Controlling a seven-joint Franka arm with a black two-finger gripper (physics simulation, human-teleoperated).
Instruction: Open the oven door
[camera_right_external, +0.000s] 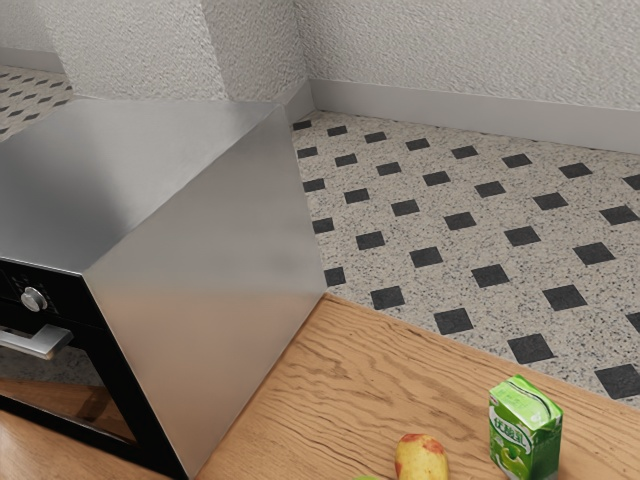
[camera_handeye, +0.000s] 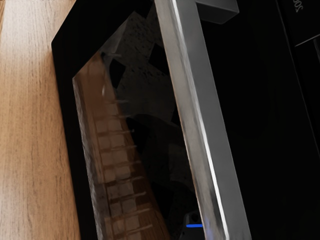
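Observation:
The oven (camera_right_external: 215, 290) stands on the wooden table at the exterior view's left, and its black door (camera_right_external: 120, 410) looks flush with the body, closed. A silver bar handle (camera_right_external: 38, 342) crosses the door's upper part, below a round knob. The wrist view looks closely at that handle (camera_handeye: 192, 115), a long metal bar running steeply across the dark door glass (camera_handeye: 150, 130). My hand is facing the door front near the handle; a small dark shape with a blue strip appears by the bar's lower part, seemingly a reflection. Contact with the bar cannot be made out.
On the wooden table (camera_right_external: 300, 400), a green drink carton (camera_right_external: 525, 430) stands upright at the exterior view's lower right. Beside it lies a yellow-red fruit (camera_right_external: 421, 458), with a bit of something green (camera_right_external: 366, 477) at the lower edge. Tiled floor lies beyond the table edge.

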